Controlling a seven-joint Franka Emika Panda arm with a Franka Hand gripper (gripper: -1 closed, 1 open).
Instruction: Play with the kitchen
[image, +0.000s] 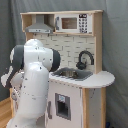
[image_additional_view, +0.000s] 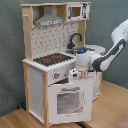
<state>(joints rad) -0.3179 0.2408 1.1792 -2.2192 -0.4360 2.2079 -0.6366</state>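
Note:
The kitchen (image: 75, 85) (image_additional_view: 52, 80) is a tall white and light-wood toy unit, seen in both exterior views. The second exterior view shows its black-red hob (image_additional_view: 52, 59), black faucet (image_additional_view: 75, 39), grey hood (image_additional_view: 49, 20), microwave (image_additional_view: 75, 11) and windowed oven door (image_additional_view: 70, 102). My gripper (image_additional_view: 75, 76) points down at the counter's front edge, right of the hob and behind the top edge of the oven door. In the first exterior view the white arm (image: 32, 85) hides the hob and the gripper, while the sink (image: 72, 74) and faucet (image: 85, 59) show.
The kitchen stands on a wooden floor (image_additional_view: 112, 107) before a grey curtain (image_additional_view: 10, 55). My arm reaches in from the second exterior view's right (image_additional_view: 112, 50). In the first exterior view the arm's bulk fills the left foreground.

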